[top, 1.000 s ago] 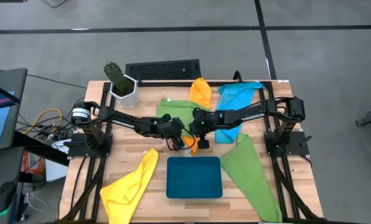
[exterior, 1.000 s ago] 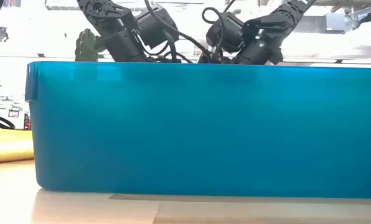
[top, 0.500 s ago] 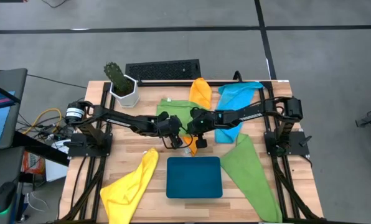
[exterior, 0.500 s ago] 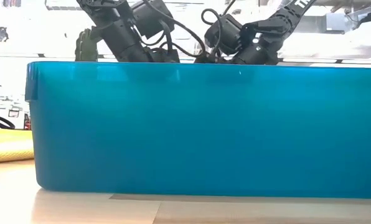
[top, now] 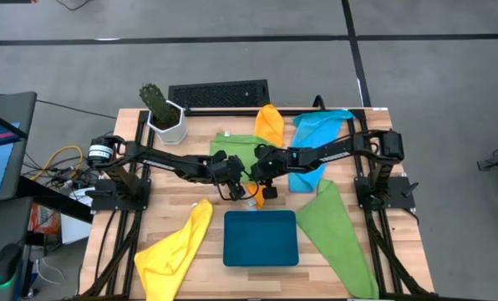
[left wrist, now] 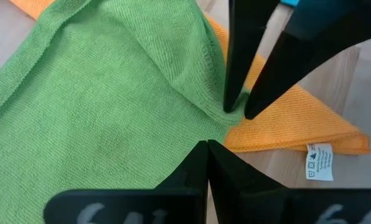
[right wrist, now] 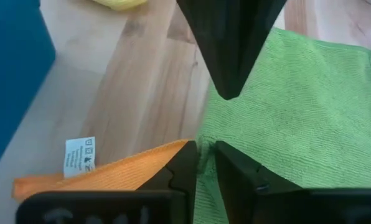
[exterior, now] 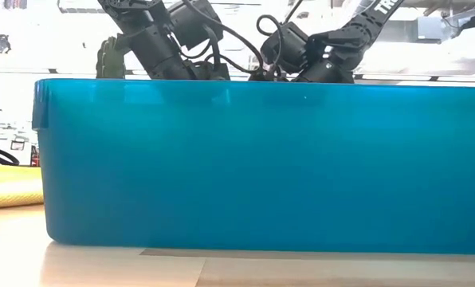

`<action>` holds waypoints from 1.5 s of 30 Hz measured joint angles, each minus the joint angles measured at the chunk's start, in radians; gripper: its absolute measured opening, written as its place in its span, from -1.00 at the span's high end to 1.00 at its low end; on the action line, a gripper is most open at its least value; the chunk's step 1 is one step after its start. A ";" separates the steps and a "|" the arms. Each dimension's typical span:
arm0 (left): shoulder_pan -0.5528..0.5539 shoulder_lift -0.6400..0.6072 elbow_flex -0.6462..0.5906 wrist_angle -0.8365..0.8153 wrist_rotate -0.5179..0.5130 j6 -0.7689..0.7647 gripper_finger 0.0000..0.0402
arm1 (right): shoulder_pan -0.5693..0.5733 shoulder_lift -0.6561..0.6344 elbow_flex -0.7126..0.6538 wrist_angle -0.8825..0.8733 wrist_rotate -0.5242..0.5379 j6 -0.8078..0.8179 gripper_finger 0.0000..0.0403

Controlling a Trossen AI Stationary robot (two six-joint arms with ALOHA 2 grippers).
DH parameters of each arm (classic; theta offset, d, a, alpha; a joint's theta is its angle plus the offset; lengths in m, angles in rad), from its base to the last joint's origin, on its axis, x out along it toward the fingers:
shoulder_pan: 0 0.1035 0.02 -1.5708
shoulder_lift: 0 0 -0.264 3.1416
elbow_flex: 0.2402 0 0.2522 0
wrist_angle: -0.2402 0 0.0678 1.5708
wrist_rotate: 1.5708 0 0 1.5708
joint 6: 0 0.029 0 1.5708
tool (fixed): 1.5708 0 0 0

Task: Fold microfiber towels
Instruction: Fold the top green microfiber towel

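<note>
A green towel (top: 235,150) lies spread at the table's middle, with its near right corner over an orange towel (top: 268,124). My left gripper (left wrist: 207,144) is shut at that corner. My right gripper (right wrist: 202,154) meets it there from the opposite side. Its fingers stand slightly apart with the green edge between them. A blue towel (top: 317,132), a second green towel (top: 337,230) and a yellow towel (top: 175,249) lie apart from both grippers. In the low view the teal tray (exterior: 253,159) hides both grippers. My left gripper is beside the green towel's near right corner (left wrist: 195,132) with nothing between its two shut fingers, slanting down from the table's left. Creases in the cloth run toward that corner, and the rest of the towel lies on the table and on the orange towel. My right gripper has the green towel's edge (right wrist: 205,138) in the narrow gap between its fingers, coming slanting down from the table's right; I cannot tell whether the fingers touch the cloth.
The teal tray (top: 261,237) sits at the near middle, just in front of both grippers. A potted cactus (top: 161,113) and a black grid (top: 218,94) stand at the far edge. The orange towel's white label (left wrist: 317,160) lies on bare wood beside the grippers.
</note>
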 joint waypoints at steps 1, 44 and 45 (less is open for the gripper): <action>0.000 0.000 0.000 -0.001 0.000 0.000 1.00 | 0.000 0.010 0.000 0.009 0.001 0.000 0.55; 0.000 -0.019 0.000 -0.056 -0.009 0.012 1.00 | -0.072 -0.127 0.006 -0.378 0.110 -0.176 0.13; 0.000 -0.019 0.000 -0.057 -0.009 0.013 1.00 | -0.071 -0.122 0.006 -0.370 0.117 -0.183 0.13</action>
